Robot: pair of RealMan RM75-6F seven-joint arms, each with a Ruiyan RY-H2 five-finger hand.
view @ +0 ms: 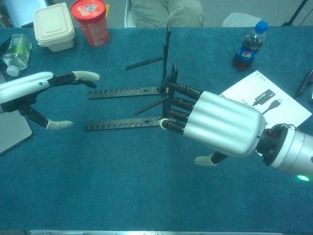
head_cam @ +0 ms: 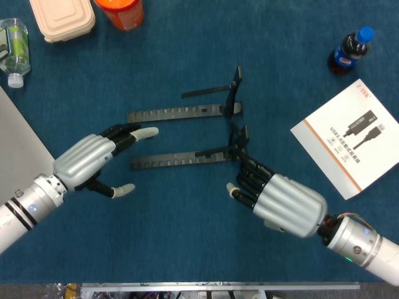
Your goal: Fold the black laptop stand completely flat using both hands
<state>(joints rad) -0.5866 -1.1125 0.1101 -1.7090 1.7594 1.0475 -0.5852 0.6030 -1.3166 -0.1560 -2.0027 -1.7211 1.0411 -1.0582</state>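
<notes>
The black laptop stand lies in the middle of the blue table, with two notched rails, far [head_cam: 177,113] and near [head_cam: 177,159], running left to right. Its uprights [view: 167,54] still stand at the rails' right end, with thin props slanting off them. My left hand [head_cam: 93,159] hovers just left of the rails with its fingers spread and nothing in it; the chest view shows the left hand [view: 34,88] too. My right hand [head_cam: 283,200] reaches in from the near right. Its fingertips [view: 171,110] are at the near upright, well above the near rail.
A beige lunch box [head_cam: 62,18], a red cup [head_cam: 121,11] and a small water bottle [head_cam: 14,50] stand at the far left. A cola bottle [head_cam: 350,50] and a white manual [head_cam: 352,137] lie on the right. A grey laptop [head_cam: 15,149] lies at the left edge.
</notes>
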